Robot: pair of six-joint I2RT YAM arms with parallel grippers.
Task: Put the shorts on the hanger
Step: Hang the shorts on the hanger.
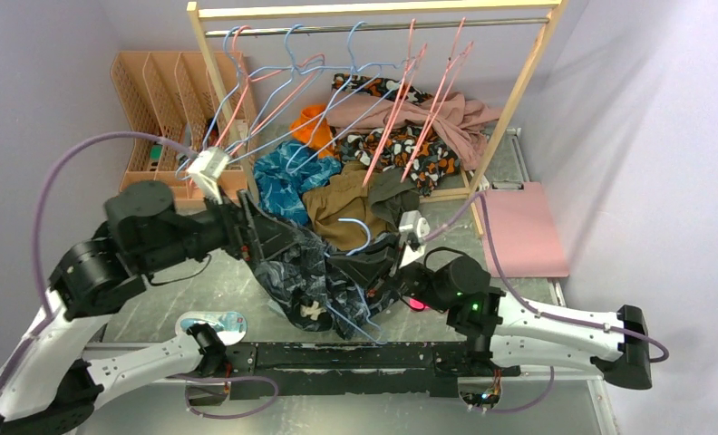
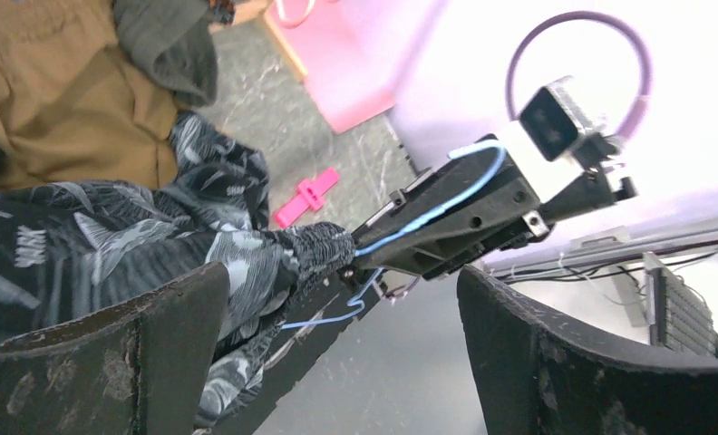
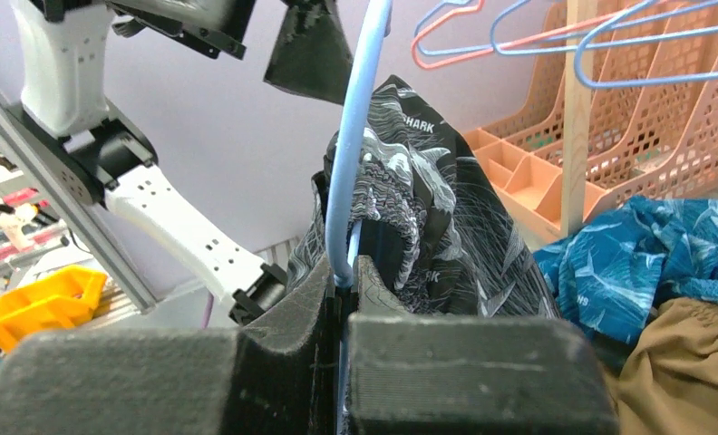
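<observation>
Bunching in crumpled folds above the mottled grey table [image 1: 201,285], dark navy fabric shorts [image 1: 312,276] with a pale leaf print gather against a thin light-blue wire hanger [image 3: 351,163]. A peach lattice plastic organiser [image 1: 156,100] holds items too small to identify. The right gripper [image 3: 342,272] pinches the hanger wire. The left gripper [image 2: 342,276] gapes wide, gripping nothing.

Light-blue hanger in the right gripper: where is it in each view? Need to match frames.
Top external: centre, light-blue hanger hook poking up from the shorts.
Left wrist: right of centre, wire running along the right gripper.
Right wrist: centre, upright wire pinched in that gripper.
Shared landmark: the shorts, in all three.
</observation>
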